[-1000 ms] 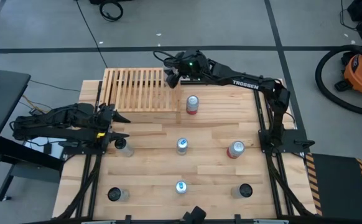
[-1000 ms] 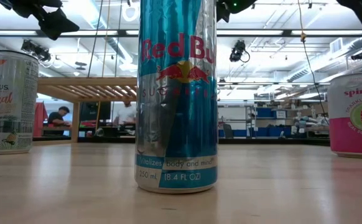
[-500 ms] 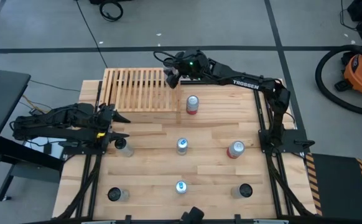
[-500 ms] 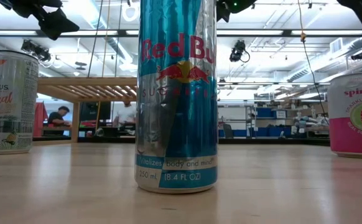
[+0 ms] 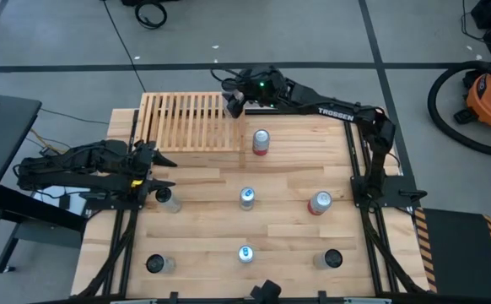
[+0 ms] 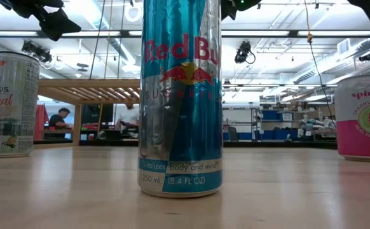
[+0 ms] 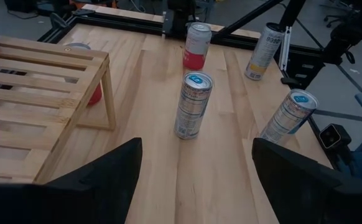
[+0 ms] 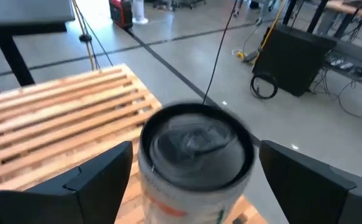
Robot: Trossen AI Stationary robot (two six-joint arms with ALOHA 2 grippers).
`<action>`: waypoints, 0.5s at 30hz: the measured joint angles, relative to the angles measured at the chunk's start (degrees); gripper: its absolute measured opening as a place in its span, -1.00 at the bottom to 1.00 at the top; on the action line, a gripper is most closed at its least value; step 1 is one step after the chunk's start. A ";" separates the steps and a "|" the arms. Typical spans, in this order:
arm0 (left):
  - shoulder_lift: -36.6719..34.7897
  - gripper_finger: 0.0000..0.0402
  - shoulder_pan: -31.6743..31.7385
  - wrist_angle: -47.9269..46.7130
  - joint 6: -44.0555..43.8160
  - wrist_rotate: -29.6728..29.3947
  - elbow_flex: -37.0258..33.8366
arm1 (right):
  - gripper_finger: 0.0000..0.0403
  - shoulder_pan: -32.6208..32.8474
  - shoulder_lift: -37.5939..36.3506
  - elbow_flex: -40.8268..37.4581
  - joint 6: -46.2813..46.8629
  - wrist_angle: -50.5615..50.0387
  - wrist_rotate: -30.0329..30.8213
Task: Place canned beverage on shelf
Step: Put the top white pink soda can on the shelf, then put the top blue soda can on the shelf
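My right gripper [image 5: 234,105] reaches over the far right corner of the slatted wooden shelf [image 5: 191,121]. In the right wrist view it [image 8: 195,149] is open. A black-topped can [image 8: 196,144] stands upright between the fingers, with a gap on each side. The can's base lies below the picture's edge, and the shelf's slats [image 8: 63,118] run beside it. My left gripper [image 5: 158,170] waits open by the table's left edge with nothing between its fingers [image 7: 100,180].
Several cans stand about the plank table: a red one [image 5: 261,141] just to the right of the shelf, a blue one [image 5: 247,198] mid-table, a pink one [image 5: 319,203] to the right, and others along the near edge [image 5: 245,253]. A tall blue can [image 6: 180,95] fills the low view.
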 joint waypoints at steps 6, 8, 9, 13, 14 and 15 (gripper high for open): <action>0.00 0.56 0.00 -0.04 0.00 0.00 -0.02 | 0.79 0.00 -0.91 0.00 -0.55 -0.30 -0.29; 0.00 0.56 0.00 -0.04 -0.02 0.00 -0.02 | 0.79 0.00 -1.30 0.00 -1.03 -0.48 -0.34; 0.00 0.56 0.00 -0.04 -0.02 0.00 -0.02 | 0.79 0.00 -1.69 0.00 -1.50 -0.83 -0.40; 0.00 0.56 0.00 -0.09 -0.27 0.01 -0.02 | 0.79 0.32 -3.66 0.01 -2.21 -2.35 -0.38; 0.00 0.56 0.00 -0.11 -0.32 0.02 -0.02 | 0.79 0.46 -4.25 0.02 -2.21 -2.32 -0.43; 0.00 0.56 0.00 -0.11 -0.31 0.00 -0.02 | 0.79 0.58 -4.88 0.02 -2.23 -2.53 -0.47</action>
